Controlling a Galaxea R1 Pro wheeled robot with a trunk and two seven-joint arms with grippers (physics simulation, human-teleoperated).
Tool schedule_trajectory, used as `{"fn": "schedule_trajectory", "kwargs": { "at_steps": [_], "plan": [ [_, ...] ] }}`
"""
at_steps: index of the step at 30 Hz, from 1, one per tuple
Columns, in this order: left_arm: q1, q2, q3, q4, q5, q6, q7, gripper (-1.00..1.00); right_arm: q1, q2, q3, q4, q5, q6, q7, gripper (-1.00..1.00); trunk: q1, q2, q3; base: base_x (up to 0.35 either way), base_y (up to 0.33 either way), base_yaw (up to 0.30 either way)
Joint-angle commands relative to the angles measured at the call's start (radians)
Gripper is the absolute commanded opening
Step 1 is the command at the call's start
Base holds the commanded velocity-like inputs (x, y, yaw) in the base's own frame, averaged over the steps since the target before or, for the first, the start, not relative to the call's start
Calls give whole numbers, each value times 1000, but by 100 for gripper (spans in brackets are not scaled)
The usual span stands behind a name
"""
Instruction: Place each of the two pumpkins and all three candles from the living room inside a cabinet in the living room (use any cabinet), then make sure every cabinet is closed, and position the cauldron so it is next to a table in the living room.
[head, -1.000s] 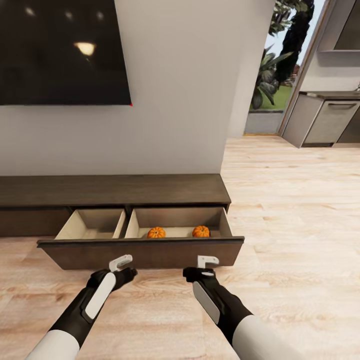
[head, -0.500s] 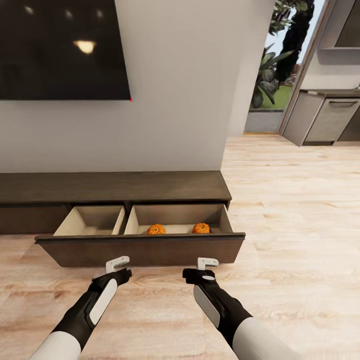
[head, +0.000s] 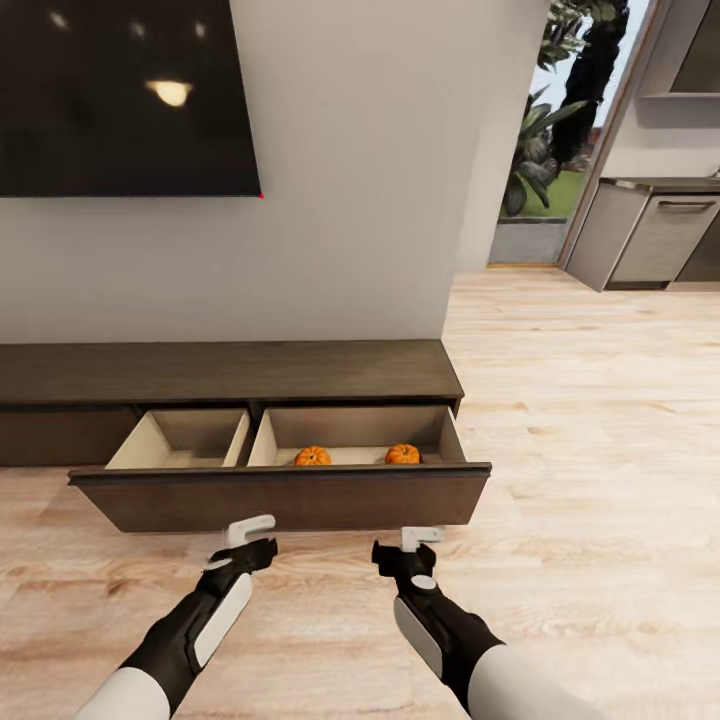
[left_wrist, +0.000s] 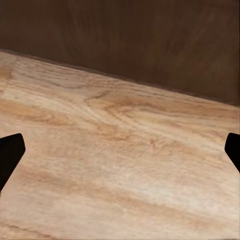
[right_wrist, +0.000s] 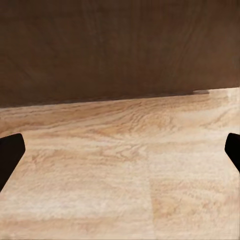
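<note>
Pale wood flooring runs up to the long dark cabinet under a wall-mounted black screen, and its wide drawer stands pulled out with both pumpkins lying in the right compartment, apart from each other. Both arms hang low just before the drawer front, the left hand and the right hand each spread wide and empty. By my reading the pumpkins are stowed, while the three candles, the closing of the drawer and the cauldron remain to be done.
</note>
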Motion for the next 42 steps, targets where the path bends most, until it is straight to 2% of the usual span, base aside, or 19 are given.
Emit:
{"fn": "schedule_trajectory", "kwargs": {
  "at_steps": [1, 6, 8, 12, 17, 20, 23, 26, 31, 42],
  "plan": [
    [0, 0, -12, 2, -1, -6, 0, 100, 0, 0, 2, 7, 17, -17, 8, 100, 0, 0, 0, 0, 0, 0],
    [0, 0, -29, 5, -1, -30, 1, 100, 0, 0, 5, 21, 42, -60, 20, 100, 11, -21, -9, 0, 0, 0],
    [0, 0, -31, 6, -3, -69, 0, 100, 0, 0, 5, 24, 46, -67, 21, 100, 19, -35, -16, 0, 0, 0],
    [0, 2, -37, 10, -1, -132, -3, 100, 0, -17, 5, 25, 48, -71, 22, 100, 34, -63, -28, 0, 0, 0],
    [0, 1, -43, 64, -8, -211, -9, 100, 0, -33, 1, 31, 47, -121, 22, 100, 54, -98, -44, 0, 0, 0],
    [0, 0, -84, 82, -31, -233, -9, 100, 0, -40, -1, 37, 46, -144, 21, 100, 65, -119, -53, 0, 0, 0],
    [0, 1, -166, 90, -64, -252, -9, 100, 0, -42, -4, 41, 44, -155, 21, 100, 77, -140, -63, 0, 0, 0],
    [0, 1, -193, 92, -72, -265, -9, 100, 0, -42, -5, 43, 43, -156, 21, 100, 88, -161, -72, 0, 0, 0],
    [0, 2, -204, 93, -76, -271, -8, 100, -1, -43, -6, 44, 38, -157, 21, 100, 107, -196, -88, 0, 0, 0],
    [0, 1, -204, 93, -73, -273, -8, 100, 0, -43, -7, 44, 35, -157, 21, 100, 149, -273, -122, 0, 0, 0]
  ]
}}
